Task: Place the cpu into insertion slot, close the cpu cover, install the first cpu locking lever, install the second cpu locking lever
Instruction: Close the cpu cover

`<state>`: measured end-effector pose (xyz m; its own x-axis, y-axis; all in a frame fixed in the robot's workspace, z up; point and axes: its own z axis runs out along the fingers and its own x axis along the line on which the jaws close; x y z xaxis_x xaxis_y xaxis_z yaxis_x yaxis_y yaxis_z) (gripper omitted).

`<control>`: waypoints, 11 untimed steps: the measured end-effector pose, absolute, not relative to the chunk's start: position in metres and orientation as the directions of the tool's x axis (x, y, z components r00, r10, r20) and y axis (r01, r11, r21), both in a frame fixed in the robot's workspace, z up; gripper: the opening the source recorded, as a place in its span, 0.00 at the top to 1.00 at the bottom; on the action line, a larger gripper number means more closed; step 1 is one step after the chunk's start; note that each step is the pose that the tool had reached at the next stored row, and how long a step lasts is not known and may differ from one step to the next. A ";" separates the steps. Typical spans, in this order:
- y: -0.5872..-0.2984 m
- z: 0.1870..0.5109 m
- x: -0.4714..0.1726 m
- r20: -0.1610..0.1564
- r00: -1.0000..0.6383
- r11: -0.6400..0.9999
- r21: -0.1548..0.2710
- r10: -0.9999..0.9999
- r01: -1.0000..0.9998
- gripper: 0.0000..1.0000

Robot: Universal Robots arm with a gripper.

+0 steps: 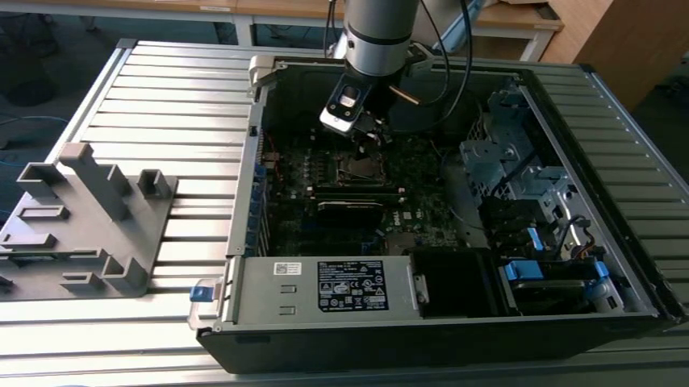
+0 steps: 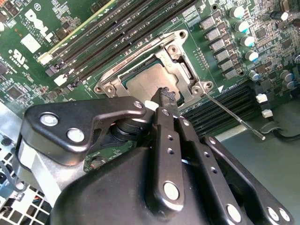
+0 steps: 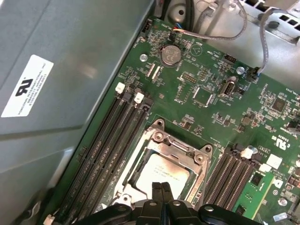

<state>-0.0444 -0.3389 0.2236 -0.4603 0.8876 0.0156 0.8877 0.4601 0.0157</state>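
The cpu [image 2: 143, 80] lies flat in the motherboard socket, its dull silver top showing through the window of the cpu cover [image 2: 182, 60]. The cover's silvery frame is down around the chip; the cpu [image 3: 161, 172] and the cpu cover [image 3: 180, 150] show the same in the first wrist view. My gripper [image 2: 166, 97] hovers at the socket's edge, fingers pressed together with nothing between them, tips just over the cpu's rim. A thin metal locking lever [image 2: 234, 116] sticks out free beside the socket. In the exterior view the gripper [image 1: 364, 133] hangs just above the socket [image 1: 361, 167].
Memory slots [image 2: 117, 33] run along one side of the socket, more slots [image 3: 229, 173] on the other. The open computer case wall [image 1: 258, 161] rings the board, with a power supply [image 1: 323, 286] and drive cage [image 1: 506, 153]. A grey fixture [image 1: 86, 218] stands outside on the slatted table.
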 end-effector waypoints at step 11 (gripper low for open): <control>-0.339 0.224 -0.044 0.016 -0.494 0.493 0.016 0.869 0.870 0.89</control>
